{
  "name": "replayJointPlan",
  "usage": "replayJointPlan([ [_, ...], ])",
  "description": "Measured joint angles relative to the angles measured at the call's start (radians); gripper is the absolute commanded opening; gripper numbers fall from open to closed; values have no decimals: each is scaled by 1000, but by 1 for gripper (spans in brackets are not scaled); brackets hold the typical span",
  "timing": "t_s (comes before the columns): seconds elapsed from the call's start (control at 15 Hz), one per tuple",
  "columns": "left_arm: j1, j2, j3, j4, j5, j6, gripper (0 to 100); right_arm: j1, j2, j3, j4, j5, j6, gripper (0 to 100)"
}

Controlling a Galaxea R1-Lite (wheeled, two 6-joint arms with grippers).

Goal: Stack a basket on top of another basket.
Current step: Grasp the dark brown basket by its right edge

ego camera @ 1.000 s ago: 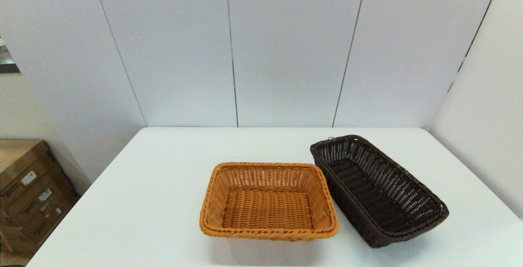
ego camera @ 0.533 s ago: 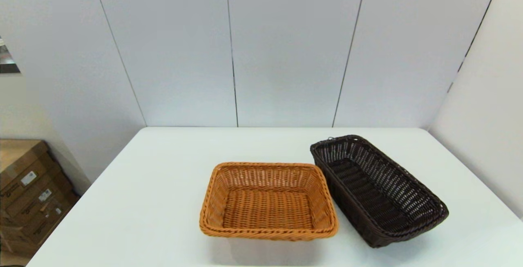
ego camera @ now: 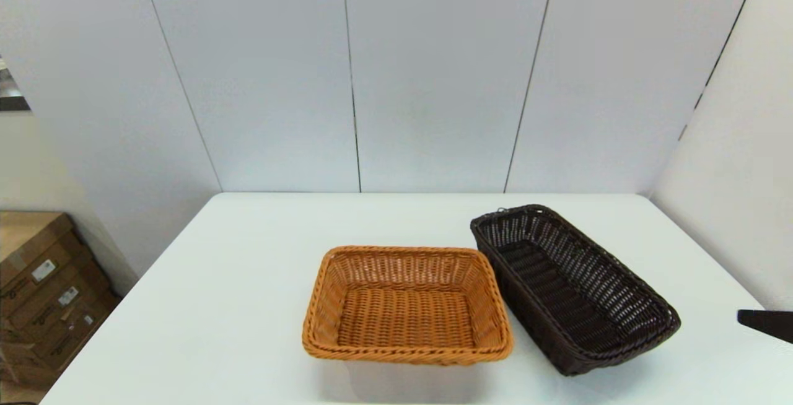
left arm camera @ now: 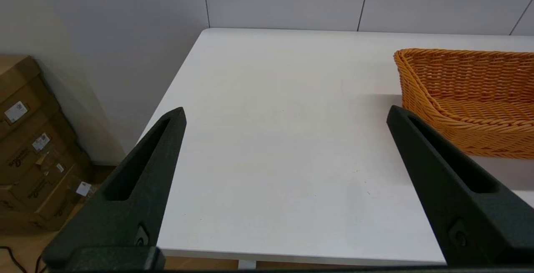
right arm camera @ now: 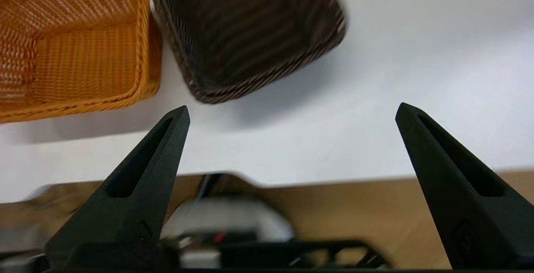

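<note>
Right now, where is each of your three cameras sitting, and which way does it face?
Head view: on the robot's head, looking down at the white table, tan basket and dark basket; a right fingertip shows.
Left wrist: behind the open left gripper, facing bare table.
Right wrist: behind the open right gripper, facing the dark basket.
All three views show the tan basket.

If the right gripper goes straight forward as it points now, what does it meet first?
Probably the near end of the dark brown basket. The right gripper is open, with only bare white table before that, though depth is unclear.
</note>
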Motion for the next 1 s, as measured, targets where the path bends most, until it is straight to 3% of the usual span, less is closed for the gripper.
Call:
replayJointPlan([
  [0.27, 0, 0, 0, 0, 0, 0, 100, 151, 289, -60, 4, -118, 345, 100],
  [0.47, 0, 0, 0, 0, 0, 0, 100, 198, 437, -76, -40, -150, 554, 100],
  [0.6, 0, 0, 0, 0, 0, 0, 100, 202, 496, -76, -44, -161, 623, 100],
  [0.8, 0, 0, 0, 0, 0, 0, 100, 179, 570, -74, -68, -225, 717, 100],
  [1.0, 0, 0, 0, 0, 0, 0, 100, 135, 620, -62, -82, -231, 742, 100],
])
